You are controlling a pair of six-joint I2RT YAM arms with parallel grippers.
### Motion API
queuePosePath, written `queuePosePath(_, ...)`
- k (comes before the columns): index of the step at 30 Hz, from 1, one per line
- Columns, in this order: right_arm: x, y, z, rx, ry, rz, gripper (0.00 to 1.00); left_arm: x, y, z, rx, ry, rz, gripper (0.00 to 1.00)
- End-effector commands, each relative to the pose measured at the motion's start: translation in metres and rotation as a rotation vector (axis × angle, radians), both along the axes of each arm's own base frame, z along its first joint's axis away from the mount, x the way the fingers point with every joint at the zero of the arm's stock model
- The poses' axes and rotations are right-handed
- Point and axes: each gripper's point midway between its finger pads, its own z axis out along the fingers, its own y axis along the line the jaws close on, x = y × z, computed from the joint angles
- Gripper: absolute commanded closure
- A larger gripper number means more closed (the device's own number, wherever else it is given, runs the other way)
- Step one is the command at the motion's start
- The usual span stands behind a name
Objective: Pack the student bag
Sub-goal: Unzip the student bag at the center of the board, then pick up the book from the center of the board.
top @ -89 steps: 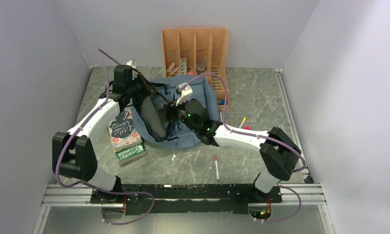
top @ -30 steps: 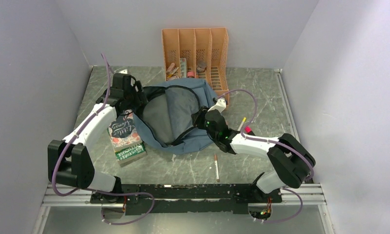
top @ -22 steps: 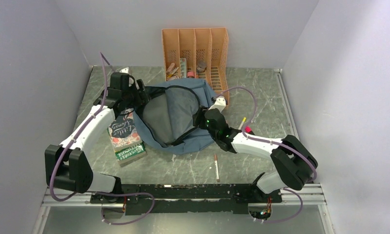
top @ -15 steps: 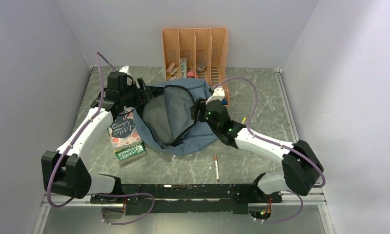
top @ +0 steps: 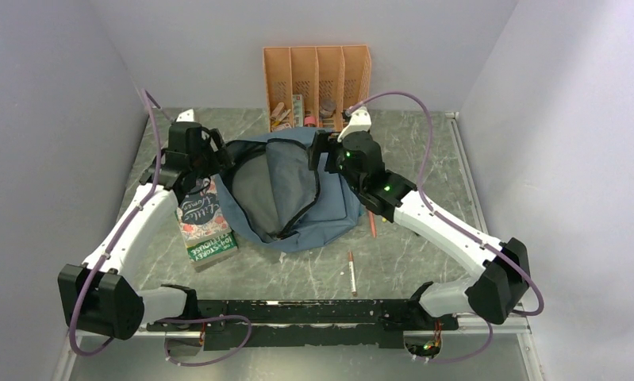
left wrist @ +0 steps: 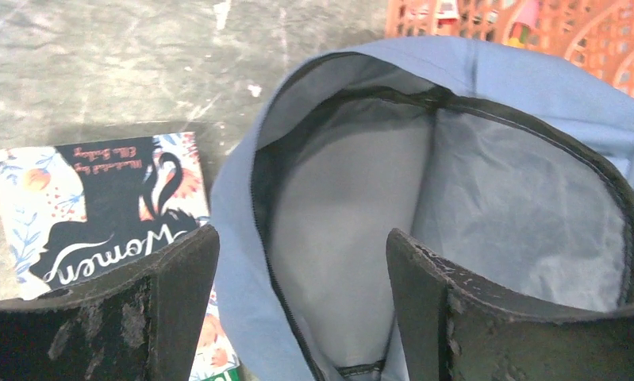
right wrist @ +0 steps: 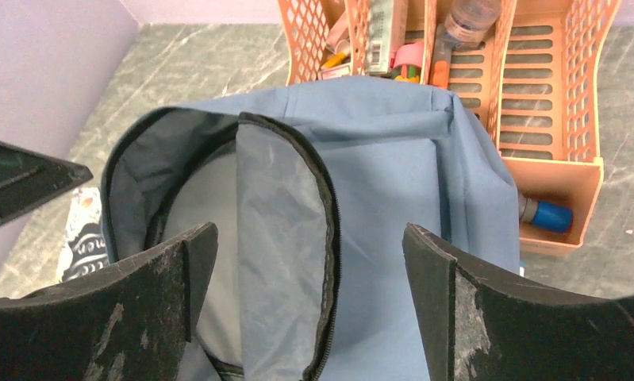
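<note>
The student bag (top: 329, 202), dusty blue with black zip trim, lies in the middle of the table with its main zip open. Its grey lining (left wrist: 353, 214) shows, and a flap (right wrist: 286, 238) lies partly folded across the opening. My left gripper (top: 218, 157) hovers over the bag's left rim. In the left wrist view it (left wrist: 297, 238) stands open with nothing between its fingers. My right gripper (top: 321, 153) hangs above the bag's back right part. It is also open and empty (right wrist: 309, 230), over the flap's zip edge.
A patterned book (top: 202, 218) lies on the table against the bag's left side (left wrist: 99, 198). An orange slotted organizer (top: 317, 79) with small items stands behind the bag (right wrist: 536, 95). One pen (top: 351, 272) lies in front of the bag and another (top: 371, 225) at its right edge.
My right gripper has opened wide and moved from the bag's right rim up toward the back. The flap has dropped partly across the opening. The left arm has shifted slightly left.
</note>
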Motion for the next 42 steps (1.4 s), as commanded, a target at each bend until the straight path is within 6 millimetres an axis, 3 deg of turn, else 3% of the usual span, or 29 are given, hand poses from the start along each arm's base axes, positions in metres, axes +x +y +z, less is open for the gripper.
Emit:
queuePosePath(1,-0.008,0.005,-0.002,-0.063,-0.018,0.106,0.11,-0.008,0.025,-0.002,0.057,0.02,0.134,0.18)
queuePosePath(5,-0.012,0.035,0.009,-0.013,-0.008,0.205,0.19,-0.013,0.039,-0.004,0.084,0.037,0.212,0.17)
queuePosePath(10,-0.025,0.097,0.003,-0.052,0.021,0.339,0.25,-0.021,0.055,-0.005,0.116,0.052,0.297,0.15)
queuePosePath(12,-0.031,0.121,-0.012,-0.07,0.062,0.398,0.25,-0.027,0.063,-0.011,0.131,0.077,0.34,0.1)
queuePosePath(16,-0.047,0.159,-0.043,-0.107,0.118,0.489,0.25,-0.039,0.086,-0.03,0.138,0.153,0.405,0.09)
queuePosePath(28,-0.11,0.232,-0.094,-0.01,0.299,0.761,0.27,-0.086,0.163,-0.098,0.095,0.382,0.59,0.1)
queuePosePath(31,-0.118,0.245,-0.104,0.094,0.374,0.744,0.27,-0.09,0.165,-0.118,0.034,0.429,0.578,0.12)
queuePosePath(35,-0.124,0.262,-0.117,0.189,0.465,0.727,0.29,-0.085,0.15,-0.138,-0.047,0.46,0.51,0.17)
queuePosePath(42,-0.128,0.28,-0.156,0.232,0.591,0.704,0.33,-0.087,0.141,-0.155,-0.082,0.502,0.479,0.23)
